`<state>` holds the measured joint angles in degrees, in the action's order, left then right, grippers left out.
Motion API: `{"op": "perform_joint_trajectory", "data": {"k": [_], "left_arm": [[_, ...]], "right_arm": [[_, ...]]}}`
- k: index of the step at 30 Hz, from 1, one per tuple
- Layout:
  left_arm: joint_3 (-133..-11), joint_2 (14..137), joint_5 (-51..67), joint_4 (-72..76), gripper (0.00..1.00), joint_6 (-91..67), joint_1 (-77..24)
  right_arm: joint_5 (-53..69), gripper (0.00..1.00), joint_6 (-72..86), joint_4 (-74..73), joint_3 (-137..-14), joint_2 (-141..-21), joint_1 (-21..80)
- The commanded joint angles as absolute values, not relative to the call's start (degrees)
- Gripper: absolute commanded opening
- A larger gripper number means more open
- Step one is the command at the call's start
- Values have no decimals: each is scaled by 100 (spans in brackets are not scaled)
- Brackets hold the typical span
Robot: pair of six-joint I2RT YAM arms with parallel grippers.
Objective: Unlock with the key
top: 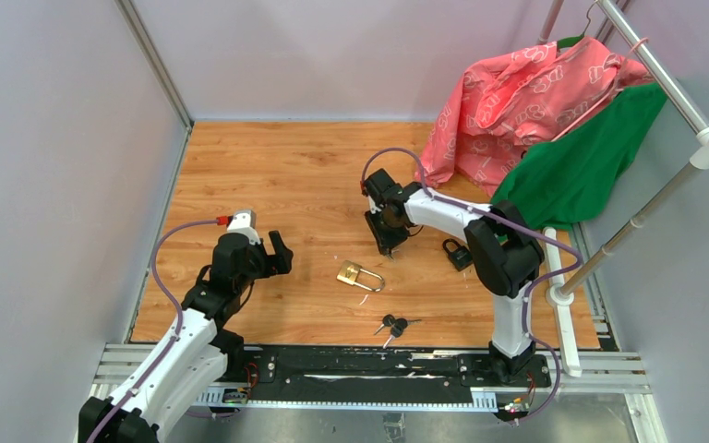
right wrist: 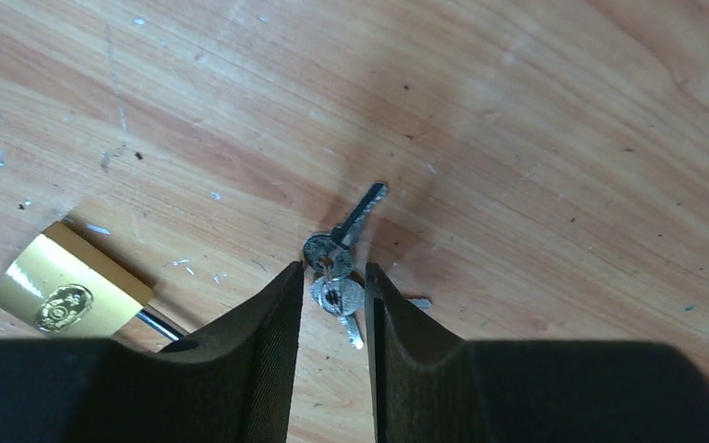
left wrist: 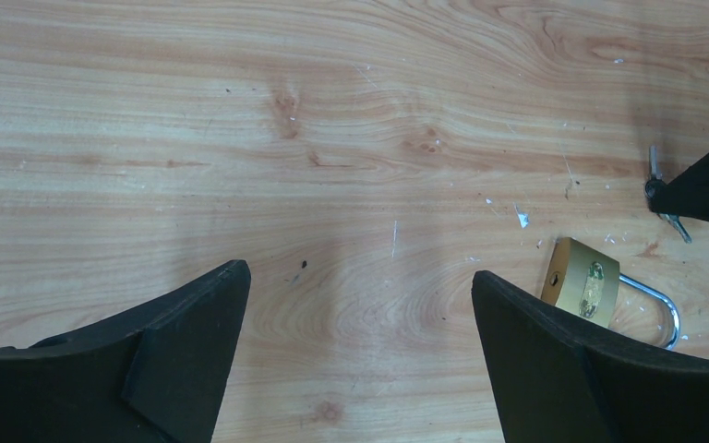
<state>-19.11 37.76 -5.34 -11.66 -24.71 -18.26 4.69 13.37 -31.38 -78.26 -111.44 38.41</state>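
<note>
Hovering near brass padlock [top: 360,275] and keys [top: 392,325], left claw [left wrist: 358,273] gapes, right claw [right wrist: 332,269] barely parted (clothes [top: 535,101] behind).

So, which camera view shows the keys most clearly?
The right wrist view: the keys are near and sharp, just ahead of its fingers. Top external shows them tiny; left wrist shows only a part at the edge.

White arm links [top: 438,214], black joints [top: 498,254], lilac cables [top: 153,268], wedge-shaped matte black fingers [left wrist: 175,369].
</note>
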Motion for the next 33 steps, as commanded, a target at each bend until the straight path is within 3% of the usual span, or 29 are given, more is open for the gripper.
{"op": "perform_joint_trajectory", "data": {"k": [1, 6, 14, 26, 33], "left_arm": [[-1892, 3769, -583, -1029, 95, -2513, -1881], [-1892, 3771, -589, -1031, 94, -2511, -1881], [-1892, 3774, -610, -1041, 94, -2512, -1881], [-2006, 3804, -449, -1132, 94, -2476, -1880], [-2132, 3768, 615, -931, 92, -2547, -1881]], "right_arm": [[20, 32, 1392, -3424, -7872, -11333, 4104], [-442, 25, 1326, -3423, -7789, -11498, 4179], [-520, 0, 1076, -3029, -7375, -11432, 4182], [-99, 0, 777, -1950, -6648, -10319, 4182], [477, 0, 655, -1195, -6057, -9598, 4199]]}}
